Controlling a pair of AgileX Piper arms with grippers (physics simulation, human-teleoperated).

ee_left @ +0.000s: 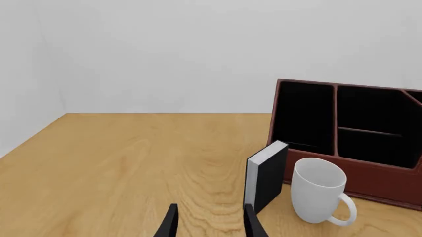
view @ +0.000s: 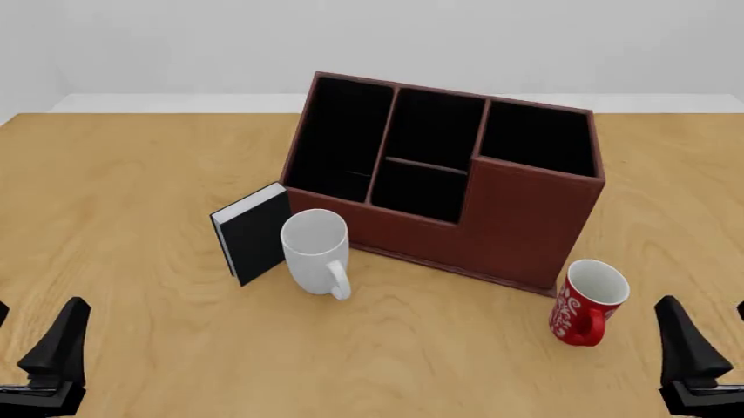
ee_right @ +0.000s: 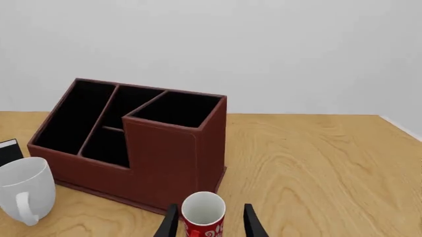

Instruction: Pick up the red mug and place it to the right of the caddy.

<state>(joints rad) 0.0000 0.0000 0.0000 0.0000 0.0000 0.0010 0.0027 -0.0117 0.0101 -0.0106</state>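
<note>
Standing upright on the wooden surface [view: 139, 174], the red mug [view: 587, 303] sits just ahead of the right gripper [ee_right: 207, 223], and in the right wrist view its white mouth lines up between the two dark fingers [ee_right: 250, 222]. The right jaws are spread apart with nothing held; the mug's rim appears in the gap, but contact with either finger cannot be confirmed from that view. In the front view the mug lies slightly to the inner side of the right gripper [view: 706, 353], its handle turned toward the camera, just beside the caddy [view: 465, 187] at that box's near right corner. The caddy stands beyond both grippers, nearer the right one, with black-lined compartments open upward. The left gripper [ee_left: 207, 223] hovers low over bare wood, jaws parted and empty. Ahead of it and toward the right arm's side stands a small black book [view: 253, 232] on edge, leaning slightly, and just beside the book a plain white mug [view: 316, 251] upright with its handle facing the camera. Both items sit close against the caddy's front left end, well apart from the red mug.
</note>
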